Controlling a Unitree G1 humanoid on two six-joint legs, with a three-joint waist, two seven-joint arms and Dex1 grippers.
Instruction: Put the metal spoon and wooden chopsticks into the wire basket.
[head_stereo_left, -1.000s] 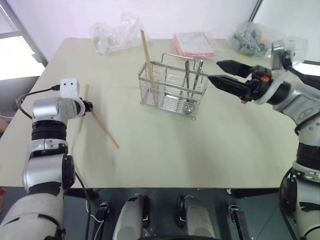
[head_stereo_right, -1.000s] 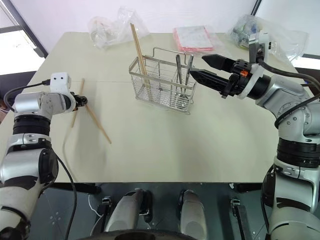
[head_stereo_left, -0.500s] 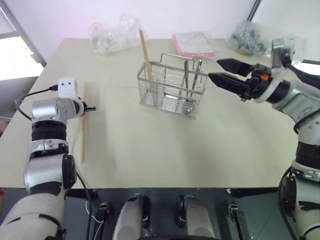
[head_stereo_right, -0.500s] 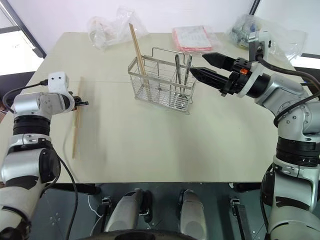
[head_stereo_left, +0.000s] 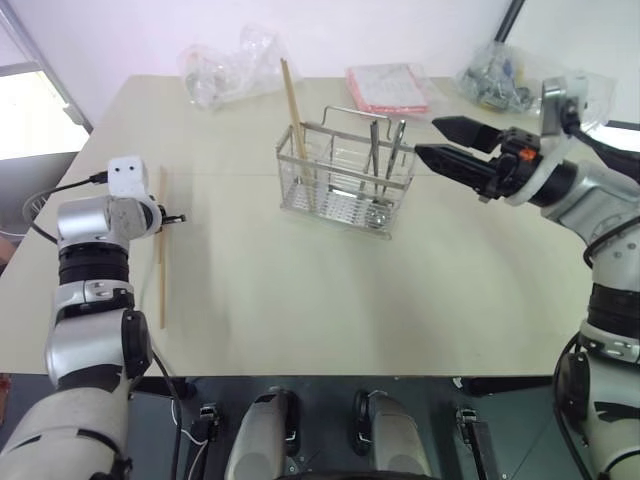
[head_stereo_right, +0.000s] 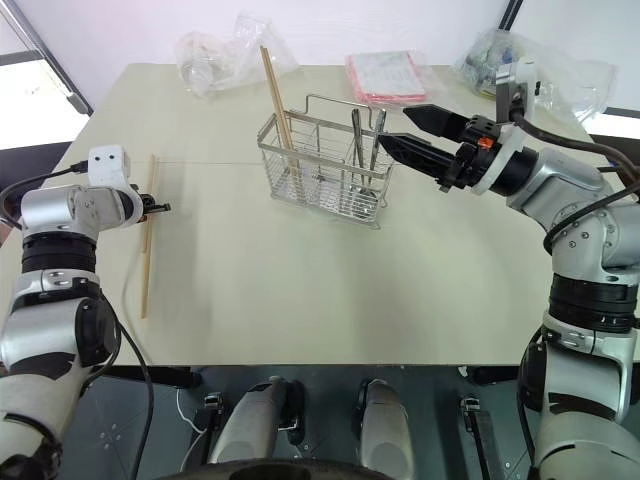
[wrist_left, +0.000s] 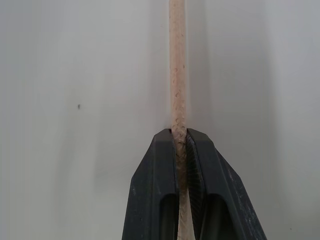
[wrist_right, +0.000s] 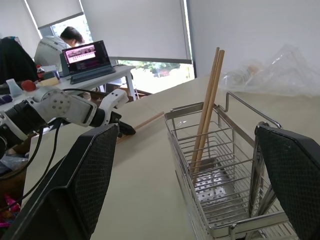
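right wrist view: beige table (wrist_right: 145, 200); window blinds (wrist_right: 135, 27); laptop desk (wrist_right: 95, 75)

My cream desk (head_stereo_left: 330, 300) stands before a plain white wall (head_stereo_left: 400, 30). Behind it, bright windows with white roller blinds (wrist_right: 130, 27) light the room. A person sits at a laptop (wrist_right: 90, 55) on another table.

Silver-grey jointed arms with black bands and thin black cables; each black two-fingered tool (head_stereo_left: 452, 146) carries a white camera block, the right with what looks like an orange ring.
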